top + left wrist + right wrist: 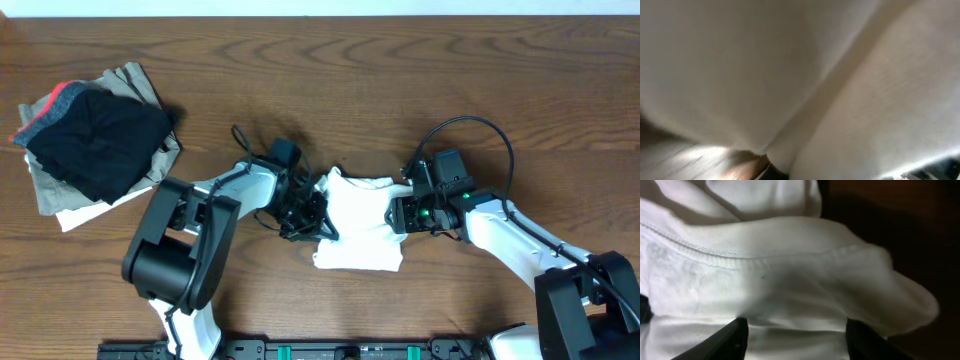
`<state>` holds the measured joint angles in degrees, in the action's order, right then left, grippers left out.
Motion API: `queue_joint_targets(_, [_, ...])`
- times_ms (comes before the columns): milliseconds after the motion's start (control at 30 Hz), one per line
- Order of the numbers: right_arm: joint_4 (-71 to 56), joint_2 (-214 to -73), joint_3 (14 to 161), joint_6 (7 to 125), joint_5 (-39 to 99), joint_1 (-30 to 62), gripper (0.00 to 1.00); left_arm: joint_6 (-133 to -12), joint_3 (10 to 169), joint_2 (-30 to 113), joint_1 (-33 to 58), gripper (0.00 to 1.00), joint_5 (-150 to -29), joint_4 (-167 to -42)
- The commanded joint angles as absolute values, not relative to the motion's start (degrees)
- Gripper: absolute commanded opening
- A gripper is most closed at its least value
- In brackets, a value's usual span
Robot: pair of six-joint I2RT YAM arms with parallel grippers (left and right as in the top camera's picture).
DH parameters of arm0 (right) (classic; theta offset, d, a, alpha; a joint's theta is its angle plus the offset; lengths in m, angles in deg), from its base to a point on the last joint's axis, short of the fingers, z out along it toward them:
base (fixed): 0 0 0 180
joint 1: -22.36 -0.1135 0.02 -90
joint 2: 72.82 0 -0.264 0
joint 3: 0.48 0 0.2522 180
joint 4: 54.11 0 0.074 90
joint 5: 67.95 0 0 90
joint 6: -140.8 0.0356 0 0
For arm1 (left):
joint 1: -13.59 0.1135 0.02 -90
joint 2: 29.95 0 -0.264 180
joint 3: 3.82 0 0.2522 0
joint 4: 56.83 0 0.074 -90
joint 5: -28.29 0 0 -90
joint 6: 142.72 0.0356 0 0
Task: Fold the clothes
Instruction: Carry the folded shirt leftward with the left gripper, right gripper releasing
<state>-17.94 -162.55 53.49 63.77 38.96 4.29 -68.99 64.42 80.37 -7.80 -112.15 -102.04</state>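
my left end effector [313,214]: clamped on white garment [358,228], left edge
my right end effector [398,212]: jaws apart, garment's right edge between
white garment: roughly folded, counter [330,80] middle, nearer front edge

The clothes [358,225] are plain white; the other garment [100,145] black, apparently red-banded.
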Motion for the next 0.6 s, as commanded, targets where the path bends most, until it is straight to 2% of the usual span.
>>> queue_joint_targets(0, [-14.4, -162.9, 53.25, 63.36, 31.24, 6.19, 0.64, -68.86, 63.29, 79.17, -4.15, 0.06, -91.82, -105.38])
queue_joint_targets(233, [-4.85, -153.37, 60.92, 62.2, 31.26, 8.4, 0.66, -68.4, 71.29, 71.06, -0.89, 0.06, -59.62, -115.41])
queue_joint_targets(333, [-2.68, -149.68, 62.12, 60.8, 31.24, 8.42, 0.66, -66.43, 74.78, 70.62, -0.13, 0.06, -50.27, -118.19])
queue_joint_targets(567, [1.25, -144.1, 62.19, 59.95, 30.83, 8.47, 0.68, -63.37, 82.35, 70.58, 2.14, 0.06, -47.38, -120.42])
